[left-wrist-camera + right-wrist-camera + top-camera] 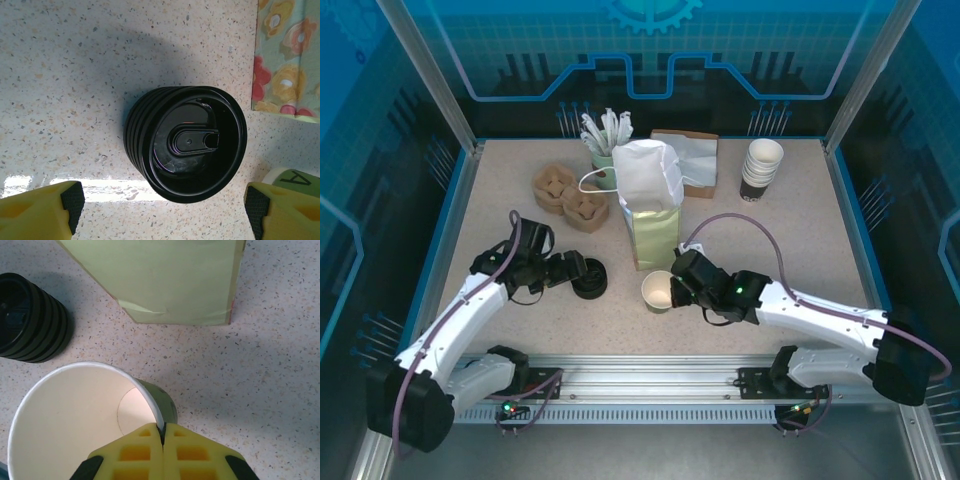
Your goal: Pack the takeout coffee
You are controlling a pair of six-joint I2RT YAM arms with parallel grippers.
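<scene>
Black plastic lid stack [185, 142]: centre open left gripper [164, 201]; right gripper [162, 434] clamps greenish paper cup [65, 415] rim at 3 o'clock.

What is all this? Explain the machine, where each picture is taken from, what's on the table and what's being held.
These are two robot arms bolted at the table's near edge, each ending in a two-finger gripper. The wide picture comes from a fixed camera above and behind them. The other two come from a camera on each wrist, looking down past that arm's own gripper.

On the speckled table stand a green paper bag, a stack of black lids, a stack of spare cups and cardboard cup carriers.

The right gripper is shut on the rim of an open, lidless paper cup. The left gripper is open, jaws spread wide with the lids just ahead of them, holding nothing.
</scene>
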